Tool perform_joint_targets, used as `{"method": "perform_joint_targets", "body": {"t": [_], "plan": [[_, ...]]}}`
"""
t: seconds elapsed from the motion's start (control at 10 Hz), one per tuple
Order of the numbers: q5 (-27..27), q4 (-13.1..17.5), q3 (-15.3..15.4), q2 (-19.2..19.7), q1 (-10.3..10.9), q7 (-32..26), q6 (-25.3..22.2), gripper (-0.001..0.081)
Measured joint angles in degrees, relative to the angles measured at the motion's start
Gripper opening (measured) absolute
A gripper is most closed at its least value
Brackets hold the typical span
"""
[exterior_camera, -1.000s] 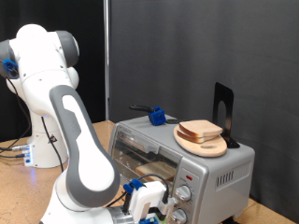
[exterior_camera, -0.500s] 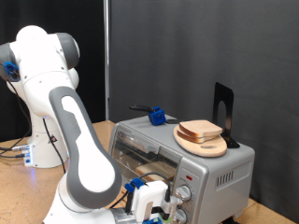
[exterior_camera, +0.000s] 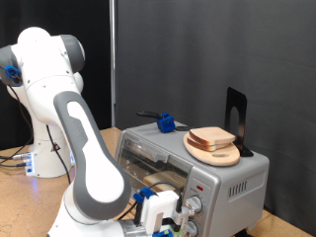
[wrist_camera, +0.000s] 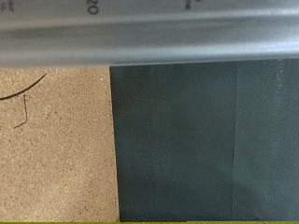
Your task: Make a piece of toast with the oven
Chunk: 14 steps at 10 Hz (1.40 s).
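The silver-grey oven (exterior_camera: 229,184) stands on the table at the exterior view's lower right, its glass door (exterior_camera: 153,163) facing the view's left. Two slices of toast (exterior_camera: 212,136) lie stacked on a round wooden plate (exterior_camera: 213,154) on the oven's roof. My gripper (exterior_camera: 178,223) hangs low in front of the oven, right beside the two knobs (exterior_camera: 195,206); its fingers are cut off by the frame's bottom edge. In the wrist view no fingers show, only a silver-grey band (wrist_camera: 149,42) with printed marks.
A blue object (exterior_camera: 166,122) and a black upright stand (exterior_camera: 235,118) also sit on the oven's roof. The arm's white base (exterior_camera: 44,148) stands at the exterior view's left. Below the band, the wrist view shows cork tabletop (wrist_camera: 56,140) and a dark curtain (wrist_camera: 206,140).
The hand has crept slightly towards the oven's knobs. Toast, plate and oven have stayed where they were.
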Motion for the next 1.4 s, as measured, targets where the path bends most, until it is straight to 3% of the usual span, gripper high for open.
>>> {"method": "perform_joint_targets", "body": {"t": [0.4,0.5,0.6,0.8,0.9,1.0,1.4], "plan": [[-1.0,-0.4,-0.1,0.0,0.3,0.0,0.0,0.0670],[-1.1,-0.6,-0.1,0.0,0.4,0.0,0.0,0.0498],[-1.1,-0.8,-0.1,0.0,0.5,-0.1,0.1,0.0498],[-1.1,-1.0,-0.1,0.0,0.6,-0.2,0.2,0.0171],[-1.1,-1.0,-0.1,0.0,0.6,-0.2,0.4,0.0171],[-1.0,-1.0,-0.1,-0.1,0.6,-0.2,0.4,0.0039],[-1.0,-1.1,-0.1,-0.3,0.8,0.4,1.2,0.0003]]}}
